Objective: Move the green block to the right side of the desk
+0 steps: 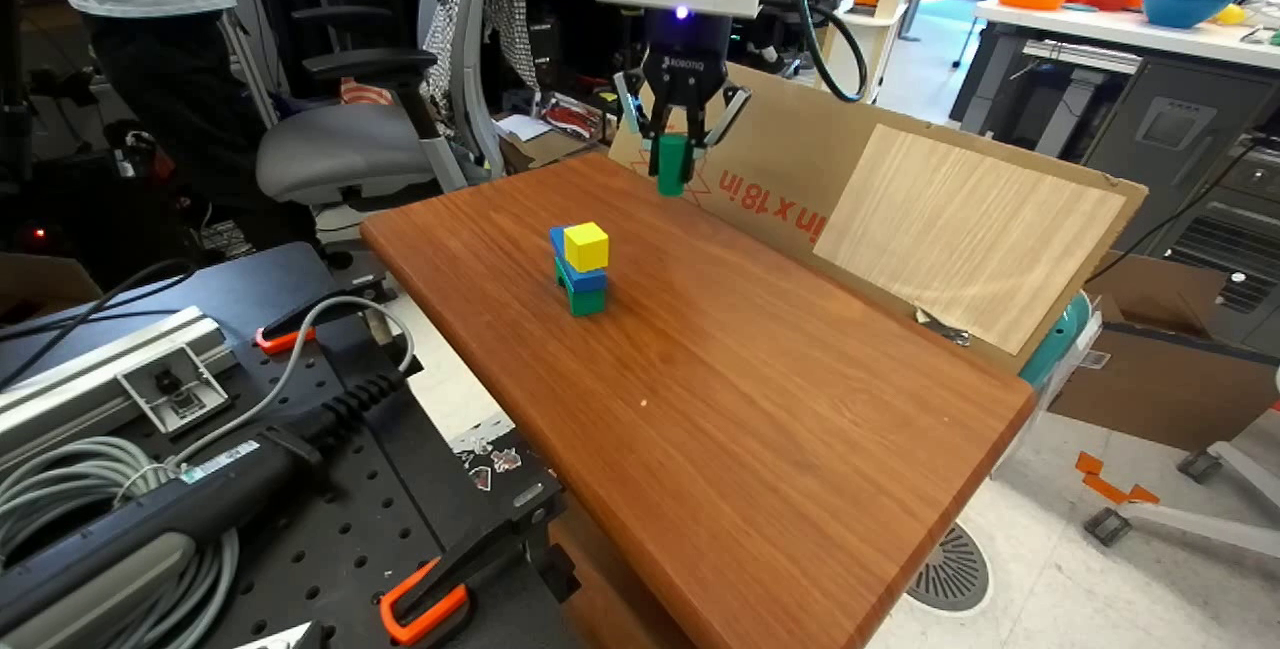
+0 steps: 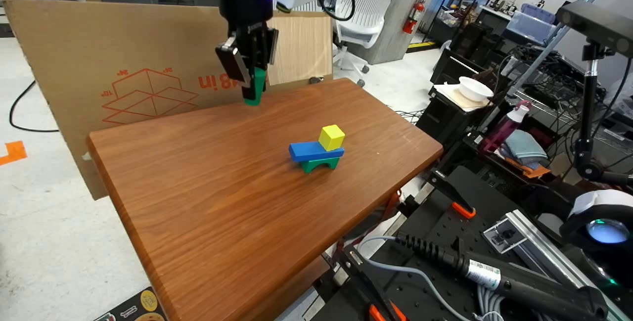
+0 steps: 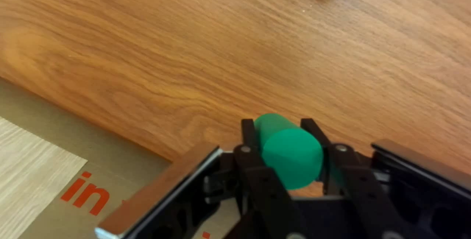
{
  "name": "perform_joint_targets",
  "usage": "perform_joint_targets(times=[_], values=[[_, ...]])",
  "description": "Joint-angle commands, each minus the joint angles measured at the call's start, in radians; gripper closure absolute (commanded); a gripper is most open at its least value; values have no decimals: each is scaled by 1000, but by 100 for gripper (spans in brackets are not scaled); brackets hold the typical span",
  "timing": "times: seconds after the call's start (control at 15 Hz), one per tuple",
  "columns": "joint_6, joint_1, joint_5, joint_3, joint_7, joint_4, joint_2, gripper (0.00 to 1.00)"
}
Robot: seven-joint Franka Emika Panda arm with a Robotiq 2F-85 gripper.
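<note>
Pincer (image 3: pixel 278 122), black and two-fingered, clamps a solid-green cylindrical block (image 3: pixel 289 153) by opposite curved sides. Probably light, stiff and sturdy, though apt to turn, it likely wants a centred mid-height squeeze. It hangs over the smooth reddish-brown wooden desk (image 3: pixel 165 62).

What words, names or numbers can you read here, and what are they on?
"ROBOTIQ": on the gripper.
"in x 18 in": on the cardboard, upside down in an exterior view.
Too small or blurred to read: the label on the black tool, the tiny marks around the red drawing, and the stickers at that view's bottom edge.
</note>
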Motion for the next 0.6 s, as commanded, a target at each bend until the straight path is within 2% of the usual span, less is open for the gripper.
perform_joint_targets(times=[0.0,0.53], values=[[-8,-35,10,1,16,-165,-175,91],[-87,-107,29,-16,15,-396,-414,91]])
